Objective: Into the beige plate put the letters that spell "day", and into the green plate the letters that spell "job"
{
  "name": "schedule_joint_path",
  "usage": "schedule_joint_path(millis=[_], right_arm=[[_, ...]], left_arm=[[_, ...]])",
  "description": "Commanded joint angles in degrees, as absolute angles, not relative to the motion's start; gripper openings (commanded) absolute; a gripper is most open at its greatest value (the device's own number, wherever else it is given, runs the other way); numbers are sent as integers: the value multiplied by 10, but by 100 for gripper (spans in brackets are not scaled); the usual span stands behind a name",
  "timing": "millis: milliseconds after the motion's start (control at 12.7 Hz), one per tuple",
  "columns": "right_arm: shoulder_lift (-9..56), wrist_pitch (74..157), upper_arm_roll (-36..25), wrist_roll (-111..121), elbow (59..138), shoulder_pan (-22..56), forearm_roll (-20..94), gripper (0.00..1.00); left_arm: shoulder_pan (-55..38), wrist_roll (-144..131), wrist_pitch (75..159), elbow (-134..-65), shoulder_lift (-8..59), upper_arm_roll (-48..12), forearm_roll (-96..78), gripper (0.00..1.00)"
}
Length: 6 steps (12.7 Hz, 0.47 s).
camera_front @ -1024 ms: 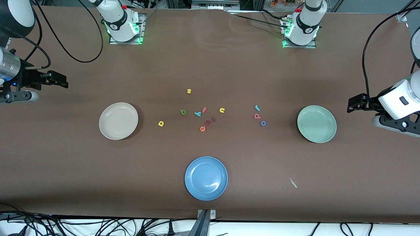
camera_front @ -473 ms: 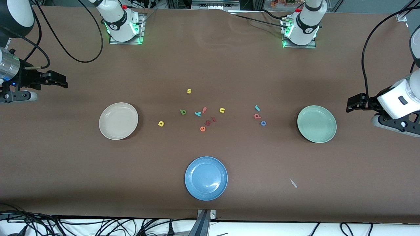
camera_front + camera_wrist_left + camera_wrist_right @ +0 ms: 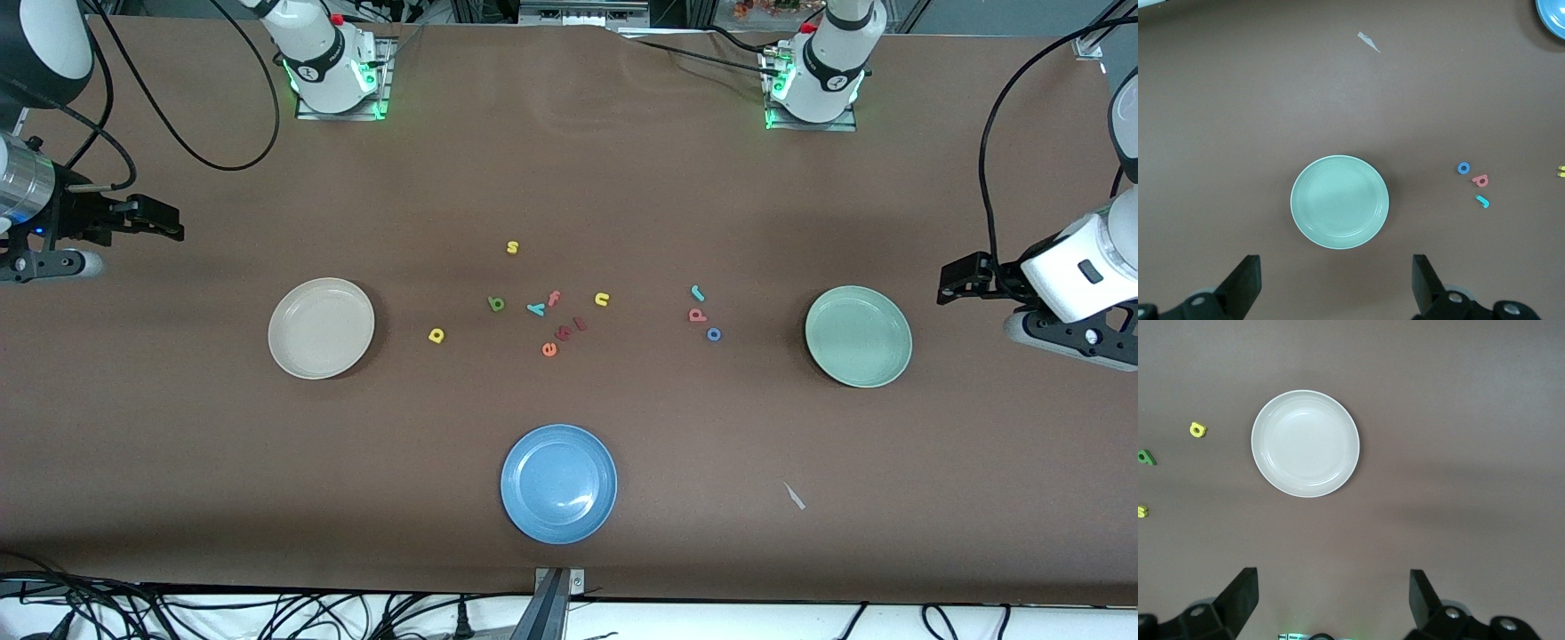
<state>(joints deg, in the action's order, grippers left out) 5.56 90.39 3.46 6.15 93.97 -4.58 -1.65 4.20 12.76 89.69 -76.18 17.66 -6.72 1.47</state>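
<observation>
Black fingers of the left end effector point(image 3: 948, 286) stand spread wide with nothing between them, up in the air at the left arm's end of the surface point(image 3: 569, 178), just beside the green plate point(image 3: 858, 336). In the left wrist view the two fingers point(image 3: 1245, 283) frame that plate, which holds nothing. The right end effector point(image 3: 169, 222) is spread just as wide and also holds nothing — it hangs over the right arm's end of the surface, and its wrist view shows the beige plate point(image 3: 321, 327), with nothing in it.

Every letter lies on the bare surface between the two plates. Near the green plate sit the three of "job": the teal "j" point(image 3: 697, 292), the salmon-red "b" point(image 3: 697, 315) just nearer the front camera, and the blue "o" point(image 3: 713, 334) nearer still. Closest to the beige plate lies the yellow "d" point(image 3: 436, 335); the dark green "a" point(image 3: 496, 304) and the teal "y" point(image 3: 535, 308) lie toward the middle. Beside the "y" is a pink "f" point(image 3: 554, 298), with a yellow "n" point(image 3: 602, 300) next along, an orange "e" point(image 3: 549, 349) nearer the camera, and a yellow "s" point(image 3: 512, 247) farther off. A blue plate point(image 3: 558, 483) sits nearest the front camera — a small pale scrap point(image 3: 795, 496) lies toward the left arm's end from it.
</observation>
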Motion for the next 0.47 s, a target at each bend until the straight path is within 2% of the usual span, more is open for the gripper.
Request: schedule_joint_path(millis=[0, 394], right_arm=[[66, 897, 35, 68, 924, -48, -14, 100], [69, 897, 35, 69, 925, -49, -13, 100]], left_arm=[[43, 140, 891, -766, 167, -67, 3, 99], [45, 144, 894, -768, 172, -67, 2, 99]])
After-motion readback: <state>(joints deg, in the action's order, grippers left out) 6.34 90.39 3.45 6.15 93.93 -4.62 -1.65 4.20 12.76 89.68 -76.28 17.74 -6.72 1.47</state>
